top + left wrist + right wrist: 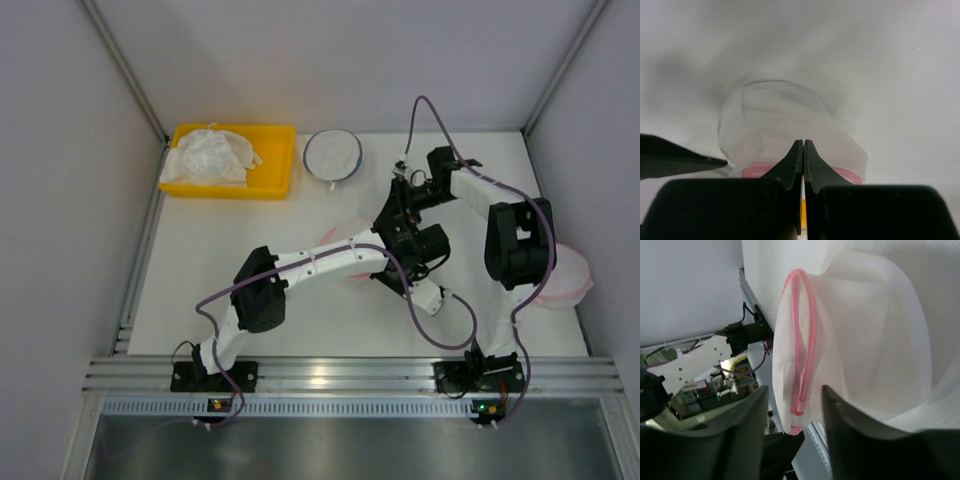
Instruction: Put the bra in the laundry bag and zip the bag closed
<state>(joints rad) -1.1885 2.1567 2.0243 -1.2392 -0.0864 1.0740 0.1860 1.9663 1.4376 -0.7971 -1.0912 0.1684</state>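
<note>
Left claw point(803, 142): fingers pressed together at the pink rim of the laundry bag point(847, 160); whether mesh or zip pull is caught cannot be told. Risk: a thin or empty pinch would slip off under pull, leaving the zip part open. Right claw point(795, 390): fingers spread either side of the bag's edge, gripping nothing. Risk: with no counter-hold the limp bag would drag along instead of letting the zip run. Laundry bag: centre of the counter point(200, 300), beneath both wrists; round white mesh, pink rim, slack and puckered. The rounded pale folds inside are probably the bra point(765, 110), unconfirmed. Beyond: grey-rimmed bag point(332, 153) at 12 o'clock; yellow tray point(278, 160) of white fabric point(210, 155) at 11 o'clock.
</note>
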